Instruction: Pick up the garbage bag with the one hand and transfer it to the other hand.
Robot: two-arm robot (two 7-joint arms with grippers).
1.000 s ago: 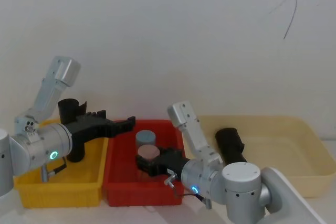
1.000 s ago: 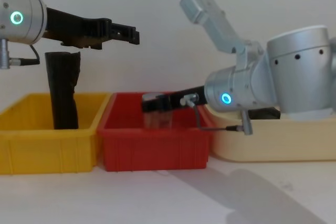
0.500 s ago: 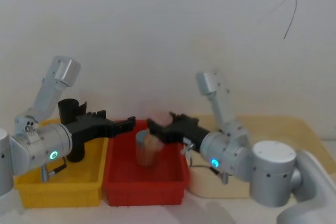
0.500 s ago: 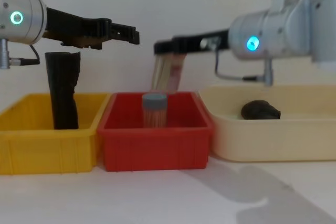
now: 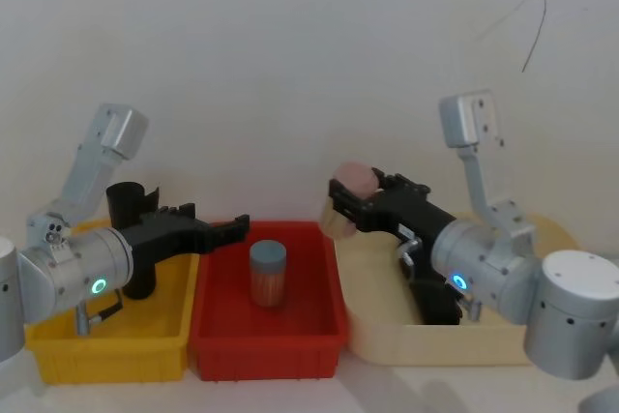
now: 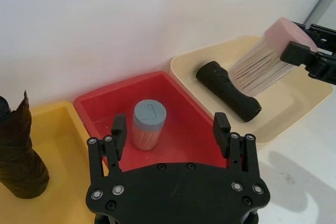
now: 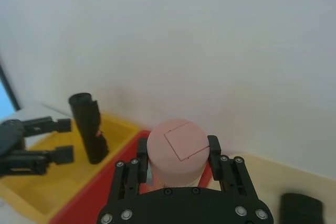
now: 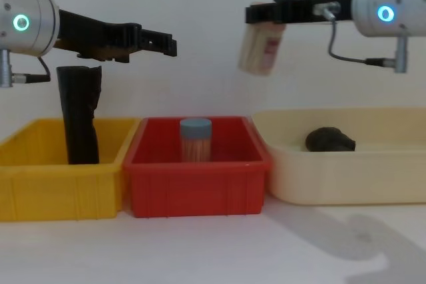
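Observation:
The garbage bag is a matte black roll lying on its side in the beige tray; it also appears in the chest view and, partly behind my right arm, in the head view. My left gripper, with a green-cyan wrist light, hovers open and empty above the seam between the yellow and red bins. High over the tray's left edge, my right gripper, blue-lit, is shut on a pink-lidded toothpick container. Neither gripper touches the bag.
A second black roll with a ragged top stands upright in the yellow bin. The red bin holds a grey-blue-lidded container. A white wall rises close behind the bins.
My right gripper has lifted the pink-lidded container out of the red bin and carried it up and rightward over the beige tray's edge. The left arm has not moved.

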